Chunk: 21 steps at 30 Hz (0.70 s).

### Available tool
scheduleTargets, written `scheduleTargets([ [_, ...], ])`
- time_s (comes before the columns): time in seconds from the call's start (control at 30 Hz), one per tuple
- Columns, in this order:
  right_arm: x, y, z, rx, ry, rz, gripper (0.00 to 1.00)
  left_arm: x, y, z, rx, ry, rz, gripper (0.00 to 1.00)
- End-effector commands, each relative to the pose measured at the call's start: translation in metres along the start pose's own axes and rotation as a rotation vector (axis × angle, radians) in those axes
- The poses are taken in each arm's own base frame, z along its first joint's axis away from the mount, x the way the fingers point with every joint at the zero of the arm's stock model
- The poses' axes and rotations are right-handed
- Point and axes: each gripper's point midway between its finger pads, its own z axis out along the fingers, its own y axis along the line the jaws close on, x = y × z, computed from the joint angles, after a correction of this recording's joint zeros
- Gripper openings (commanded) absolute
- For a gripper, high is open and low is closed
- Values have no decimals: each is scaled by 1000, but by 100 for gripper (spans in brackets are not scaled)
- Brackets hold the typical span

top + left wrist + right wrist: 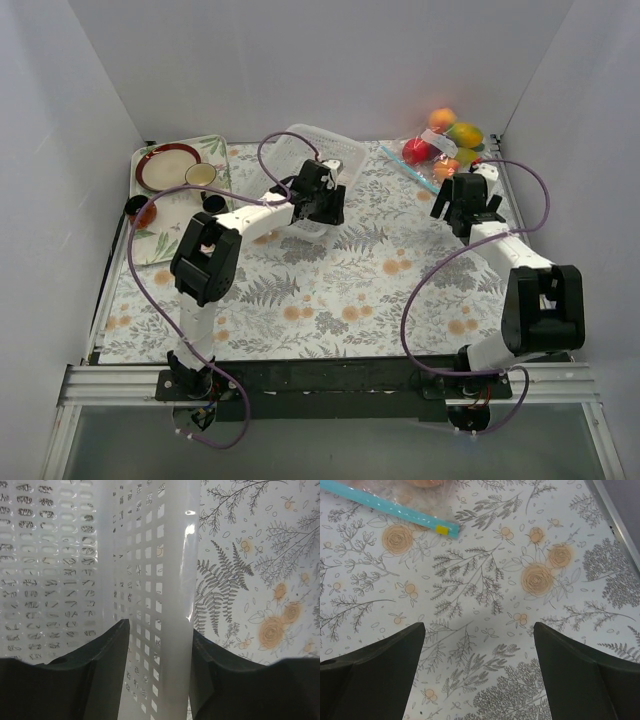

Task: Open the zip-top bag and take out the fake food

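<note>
The zip-top bag point(437, 150) lies at the back right, clear, with its light blue zip strip point(405, 168) toward the table's middle. The fake food point(463, 133), orange, yellow-green and red pieces, lies bunched in it. In the right wrist view the zip strip point(395, 507) with a yellow slider point(441, 529) crosses the top left. My right gripper point(462, 197) point(479, 625) is open and empty over the cloth, just short of the strip. My left gripper point(324, 205) point(157, 630) is part open around the wall of the white mesh basket point(322, 155) point(170, 580).
A patterned tray point(215, 148) at the back left holds a red-rimmed plate point(168, 165) and a cup point(200, 175). A small orange-brown jar point(145, 212) stands at its left edge. White walls close in the table on three sides.
</note>
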Motion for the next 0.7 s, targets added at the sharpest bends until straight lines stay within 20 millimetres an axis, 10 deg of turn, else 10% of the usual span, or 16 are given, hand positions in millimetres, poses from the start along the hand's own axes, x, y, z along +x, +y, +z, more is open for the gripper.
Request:
scheduleTargets([
  [0.0, -57, 44, 4, -58, -144, -40, 99, 8, -30, -29, 63, 37, -190, 43],
  [0.33, -68, 104, 19, -19, -244, -348, 99, 19, -78, -36, 161, 101, -387, 51],
  [0.5, -48, 108, 39, -24, -201, -437, 99, 7, -81, -32, 158, 94, -396, 98],
  [0.67, -40, 108, 55, 3, -186, -470, 98, -20, -74, -42, 146, 27, -367, 98],
])
